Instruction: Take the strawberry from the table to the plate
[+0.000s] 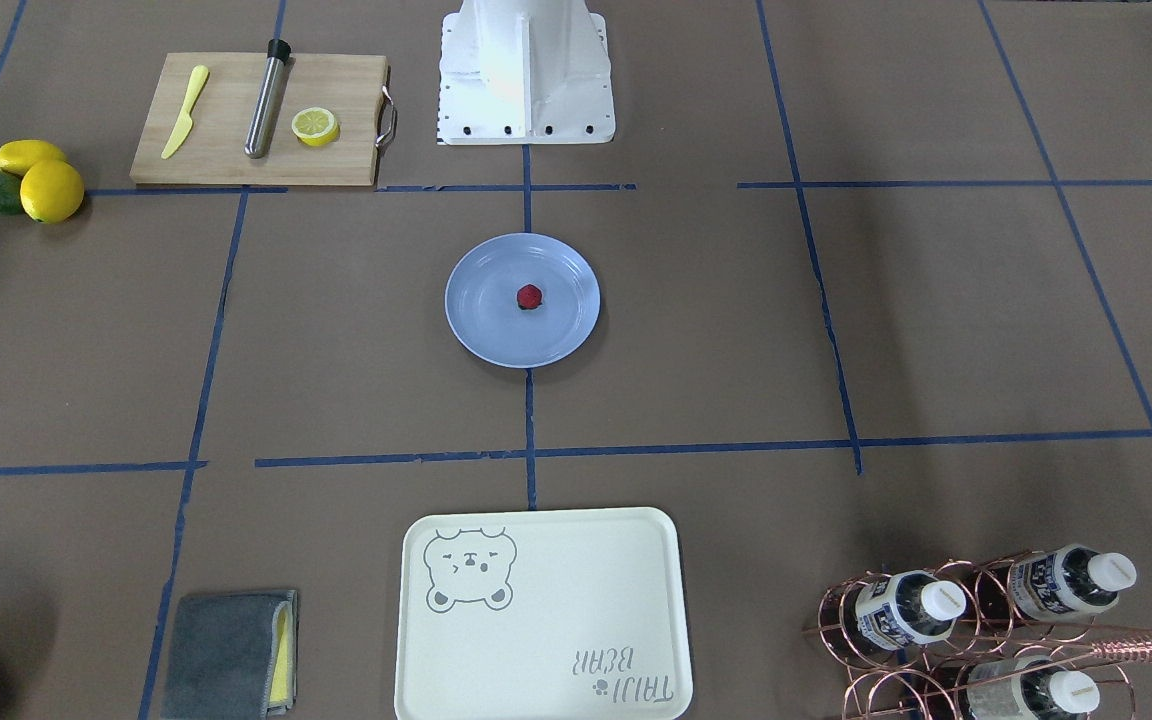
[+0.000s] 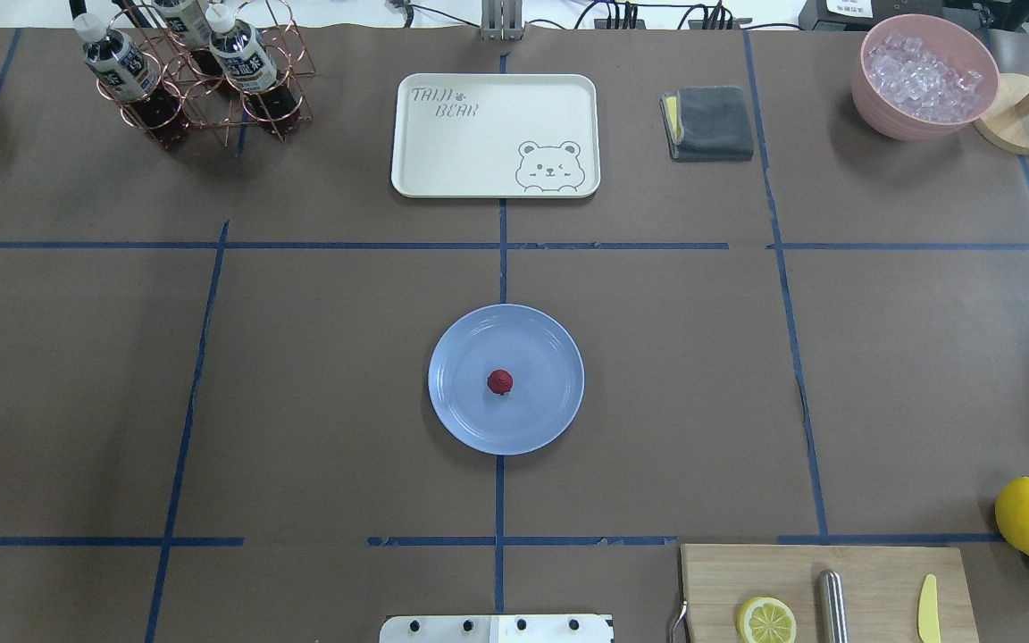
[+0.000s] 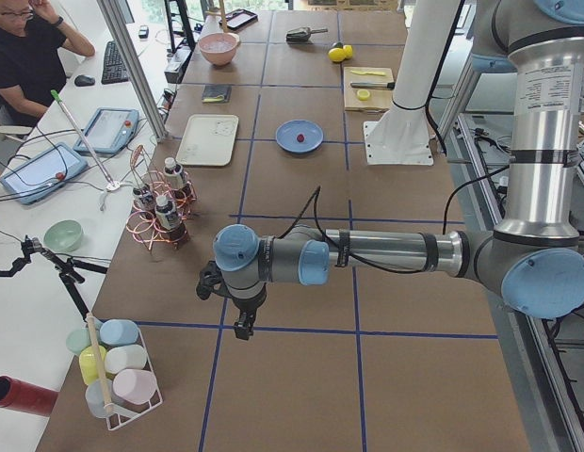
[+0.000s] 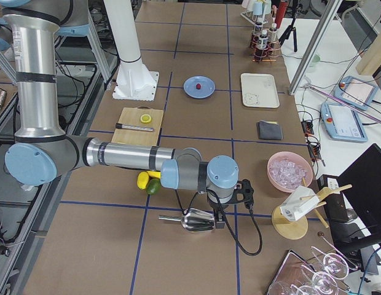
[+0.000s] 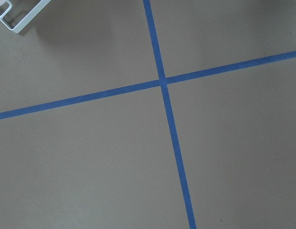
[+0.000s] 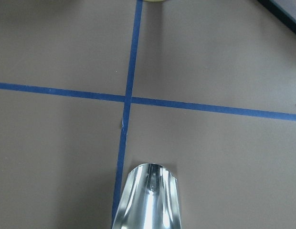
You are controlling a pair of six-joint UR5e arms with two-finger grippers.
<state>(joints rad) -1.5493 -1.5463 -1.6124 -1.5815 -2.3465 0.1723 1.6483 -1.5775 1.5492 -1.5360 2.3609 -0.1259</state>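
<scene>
left arm [image 3: 386, 252]: its forearm reaches out level and high over the surface [image 2: 318, 375], well away from the plate [image 2: 541, 339], with the wrist turned straight down.
left claw [image 3: 243, 328]: it hangs well above the brown paper over a tape cross [image 5: 162, 81]. It shows only in the side view, so I cannot tell whether it is wide or narrow, and nothing is seen in it.
right arm [image 4: 123, 155]: its forearm lies level over the opposite end of the surface from the left arm, also far from the plate, and its wrist points down.
right claw [image 4: 220, 222]: it hangs well above a metal scoop [image 4: 193, 220] that lies on the paper. I cannot tell its opening, but it does not touch the scoop.
strawberry [image 2: 499, 381]: it lies on the plate near the plate's middle, a small dark-red berry resting on the blue glaze.
strawberry against the claws: it is well apart from both, with the plate between the two arms' ends of the surface.
around the plate: the bear tray [image 2: 443, 161] lies beyond the plate on the far side from the robot's base, and the cutting board [image 2: 872, 580] lies nearer the base, toward the right arm's side.
</scene>
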